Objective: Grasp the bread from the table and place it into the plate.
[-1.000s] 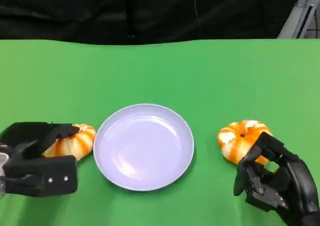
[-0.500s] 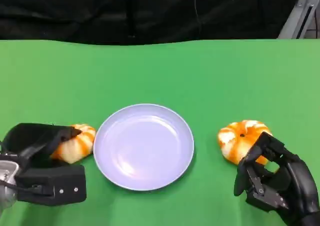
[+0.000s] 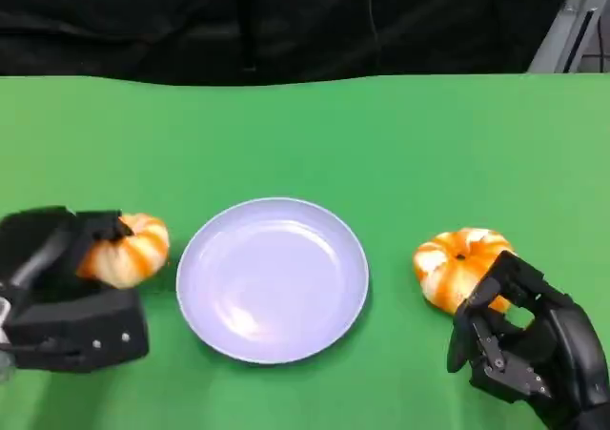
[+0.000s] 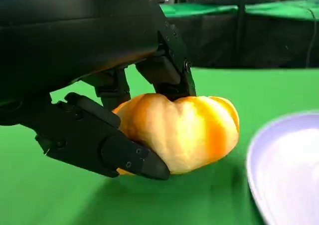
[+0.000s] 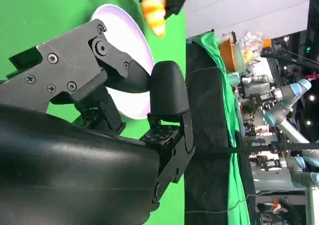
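My left hand (image 3: 65,292) grips an orange-and-white striped bread (image 3: 126,249) just left of the lavender plate (image 3: 273,279), a little above the green table. In the left wrist view the fingers (image 4: 104,145) clasp the bread (image 4: 184,130) from both sides, with a shadow under it and the plate rim (image 4: 279,160) close beside. A second striped bread (image 3: 459,263) lies on the table right of the plate. My right hand (image 3: 526,349) sits just in front of it with its fingers closed, holding nothing. The right wrist view shows the right hand (image 5: 99,85), the plate (image 5: 124,38) and the held bread (image 5: 153,8).
The green table (image 3: 305,134) stretches back to a black curtain. A metal frame (image 3: 570,25) stands at the far right corner. Other green tables and robot arms (image 5: 279,110) show in the right wrist view's background.
My left hand has closed on the left bread and raised it off the table, a little higher and further left. The right hand and the right bread have not moved.
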`<action>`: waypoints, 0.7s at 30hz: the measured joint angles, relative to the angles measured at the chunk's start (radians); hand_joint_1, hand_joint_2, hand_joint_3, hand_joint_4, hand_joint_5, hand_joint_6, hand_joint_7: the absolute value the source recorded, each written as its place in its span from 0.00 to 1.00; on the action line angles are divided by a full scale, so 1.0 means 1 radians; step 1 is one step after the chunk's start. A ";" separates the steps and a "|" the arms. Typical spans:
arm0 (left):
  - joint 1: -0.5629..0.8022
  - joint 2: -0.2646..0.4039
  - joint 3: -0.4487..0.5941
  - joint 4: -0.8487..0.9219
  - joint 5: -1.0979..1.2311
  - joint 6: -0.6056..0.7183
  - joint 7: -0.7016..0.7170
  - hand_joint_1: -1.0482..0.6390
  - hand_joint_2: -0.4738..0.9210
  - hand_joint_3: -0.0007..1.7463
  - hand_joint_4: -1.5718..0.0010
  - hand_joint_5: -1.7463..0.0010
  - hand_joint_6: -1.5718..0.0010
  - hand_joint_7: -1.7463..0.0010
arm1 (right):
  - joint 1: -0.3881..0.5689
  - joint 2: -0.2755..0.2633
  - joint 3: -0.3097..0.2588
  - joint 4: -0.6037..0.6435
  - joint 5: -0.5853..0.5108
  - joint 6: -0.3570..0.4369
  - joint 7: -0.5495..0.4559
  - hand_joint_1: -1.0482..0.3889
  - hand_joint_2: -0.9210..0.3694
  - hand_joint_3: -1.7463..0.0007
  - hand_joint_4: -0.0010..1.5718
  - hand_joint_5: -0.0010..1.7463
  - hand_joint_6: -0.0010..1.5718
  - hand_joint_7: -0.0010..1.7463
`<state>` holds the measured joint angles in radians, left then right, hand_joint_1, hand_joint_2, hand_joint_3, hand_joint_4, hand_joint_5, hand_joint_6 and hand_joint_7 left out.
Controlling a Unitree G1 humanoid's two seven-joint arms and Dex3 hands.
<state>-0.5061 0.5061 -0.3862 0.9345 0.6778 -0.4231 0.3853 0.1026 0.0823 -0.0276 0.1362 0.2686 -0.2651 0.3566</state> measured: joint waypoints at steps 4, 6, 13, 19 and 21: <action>0.019 -0.003 0.029 -0.050 -0.055 0.000 -0.066 0.59 1.00 0.17 0.55 0.13 0.46 0.36 | 0.000 0.000 0.000 0.000 0.001 -0.002 -0.001 0.63 0.24 0.39 0.53 1.00 0.39 1.00; 0.021 -0.005 0.038 -0.070 -0.074 0.001 -0.093 0.60 1.00 0.17 0.52 0.16 0.44 0.41 | 0.000 0.000 0.001 -0.001 0.000 -0.001 -0.004 0.64 0.23 0.39 0.53 1.00 0.39 1.00; 0.033 -0.021 0.044 -0.194 -0.089 0.002 -0.132 0.62 1.00 0.15 0.55 0.15 0.46 0.36 | 0.000 0.000 0.001 0.000 0.001 -0.001 -0.003 0.64 0.24 0.38 0.53 1.00 0.39 1.00; 0.063 -0.066 0.029 -0.282 -0.082 -0.011 -0.153 0.61 1.00 0.17 0.58 0.09 0.50 0.28 | -0.001 0.000 0.000 0.001 0.001 -0.001 -0.001 0.63 0.24 0.39 0.53 1.00 0.39 1.00; 0.063 -0.084 0.019 -0.285 -0.073 -0.018 -0.154 0.59 1.00 0.19 0.56 0.13 0.50 0.28 | -0.001 0.000 0.001 0.001 0.001 -0.001 -0.001 0.64 0.24 0.38 0.54 1.00 0.39 1.00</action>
<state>-0.4436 0.4223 -0.3670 0.6491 0.6043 -0.4411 0.2308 0.1015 0.0823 -0.0271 0.1371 0.2695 -0.2660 0.3554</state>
